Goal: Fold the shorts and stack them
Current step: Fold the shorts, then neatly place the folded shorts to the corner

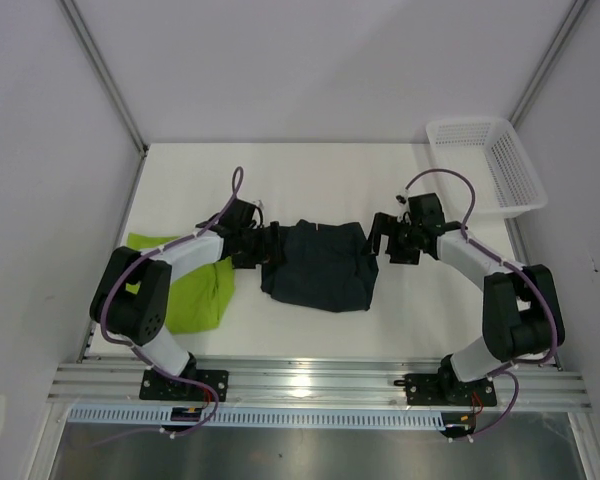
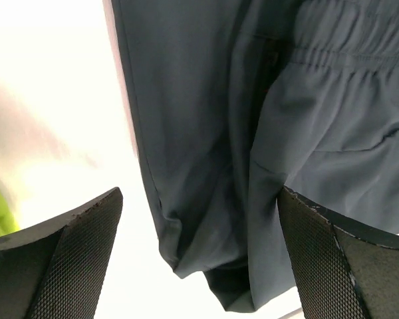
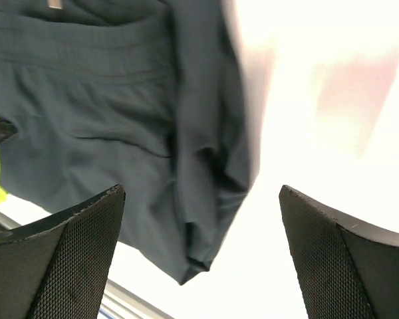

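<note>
The left fingers [image 2: 66, 266] stood wide apart with nothing between the pads, hanging over the left edge of the navy shorts [image 2: 206, 133], where the cloth lay in loose lengthwise folds with a crumpled corner nearest the camera. The right fingers [image 3: 66, 259] were just as wide and empty, over the opposite edge, where a similar doubled ridge of cloth ran down to a limp corner. The navy shorts lay roughly flat in the middle of the table [image 1: 310, 180] between the two arms, waistband toward the far side. From here the likeliest fault seemed a poor pinch: closing on the bunched ridges could catch only the top layer, or all layers at once, so the fold would drag crooked or the cloth would slip free mid-lift. Uneven heights or timing between the arms could also skew the fold. The green shorts [image 1: 198, 295] lay just left of the navy pair, partly under the left arm, so a sweep of that arm might snag or rumple them. The basket [image 1: 520, 170] sat well apart at the far right corner and looked unlikely to interfere.
</note>
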`<move>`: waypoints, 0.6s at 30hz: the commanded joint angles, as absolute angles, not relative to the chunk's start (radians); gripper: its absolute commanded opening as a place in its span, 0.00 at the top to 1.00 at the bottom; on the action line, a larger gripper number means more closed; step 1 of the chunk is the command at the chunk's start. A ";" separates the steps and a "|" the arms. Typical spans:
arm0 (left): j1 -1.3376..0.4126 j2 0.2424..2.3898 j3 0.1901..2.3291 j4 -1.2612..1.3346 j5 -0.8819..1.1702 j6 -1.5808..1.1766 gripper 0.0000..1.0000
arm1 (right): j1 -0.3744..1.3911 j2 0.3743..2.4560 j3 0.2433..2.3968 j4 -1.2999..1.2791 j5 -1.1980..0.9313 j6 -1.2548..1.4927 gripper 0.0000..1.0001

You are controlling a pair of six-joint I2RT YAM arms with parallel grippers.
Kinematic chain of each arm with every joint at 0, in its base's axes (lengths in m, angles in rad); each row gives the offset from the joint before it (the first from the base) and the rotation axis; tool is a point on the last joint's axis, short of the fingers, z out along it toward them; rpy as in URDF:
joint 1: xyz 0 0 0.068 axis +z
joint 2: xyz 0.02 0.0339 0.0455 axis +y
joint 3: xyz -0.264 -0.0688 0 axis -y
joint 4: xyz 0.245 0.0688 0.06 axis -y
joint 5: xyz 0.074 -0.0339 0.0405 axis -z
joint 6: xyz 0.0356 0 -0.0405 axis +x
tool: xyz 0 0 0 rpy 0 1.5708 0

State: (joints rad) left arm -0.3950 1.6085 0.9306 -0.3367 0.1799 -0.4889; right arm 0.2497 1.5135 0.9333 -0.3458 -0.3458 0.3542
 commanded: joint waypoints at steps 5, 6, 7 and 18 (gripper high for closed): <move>-0.365 1.667 0.908 -0.198 0.273 -0.477 0.01 | 0.221 1.633 0.902 -0.261 -0.463 0.325 0.01; -0.357 1.672 0.907 -0.175 0.287 -0.477 0.01 | 0.219 1.644 0.899 -0.252 -0.480 0.327 0.01; -0.354 1.674 0.897 -0.158 0.323 -0.480 0.01 | 0.219 1.655 0.897 -0.226 -0.500 0.330 0.00; -0.350 1.698 0.900 -0.114 0.370 -0.483 0.01 | 0.279 1.743 0.919 -0.170 -0.585 0.347 0.01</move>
State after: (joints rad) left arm -0.3565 1.6760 0.8913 -0.1349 0.3473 -0.4889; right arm 0.2436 1.7077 0.9073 -0.1703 -0.5926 0.3538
